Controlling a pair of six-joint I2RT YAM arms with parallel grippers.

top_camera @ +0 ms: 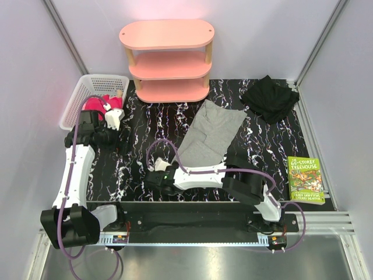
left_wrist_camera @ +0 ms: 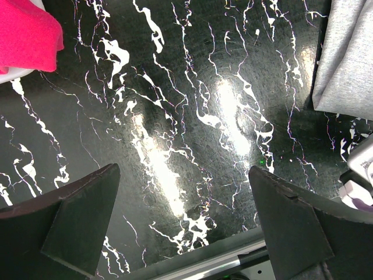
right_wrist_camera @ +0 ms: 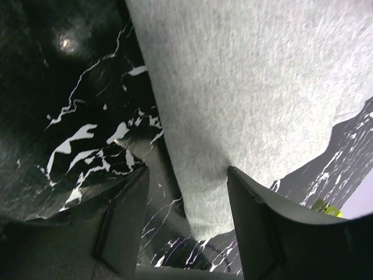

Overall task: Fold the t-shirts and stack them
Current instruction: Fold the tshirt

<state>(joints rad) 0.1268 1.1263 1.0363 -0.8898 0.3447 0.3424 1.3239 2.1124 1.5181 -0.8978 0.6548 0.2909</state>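
The grey t-shirt [top_camera: 213, 134] lies folded into a long strip, diagonal on the black marbled table [top_camera: 145, 125]. My right gripper [top_camera: 166, 170] is at its near end. In the right wrist view the gripper [right_wrist_camera: 186, 169] is open with the shirt's narrow end [right_wrist_camera: 250, 87] between the fingers, against the right finger [right_wrist_camera: 262, 221]. My left gripper [top_camera: 120, 140] is open and empty over bare table [left_wrist_camera: 183, 172], left of the shirt edge [left_wrist_camera: 344, 58]. A black cloth bundle [top_camera: 271, 98] lies at the back right. A magenta-pink cloth [top_camera: 96, 106] sits in the basket and shows in the left wrist view [left_wrist_camera: 26, 35].
A pink three-tier shelf [top_camera: 166, 58] stands at the back centre. A white mesh basket [top_camera: 76, 99] sits at the back left. A green-covered book [top_camera: 306, 179] lies at the right near edge. Grey walls close in the sides.
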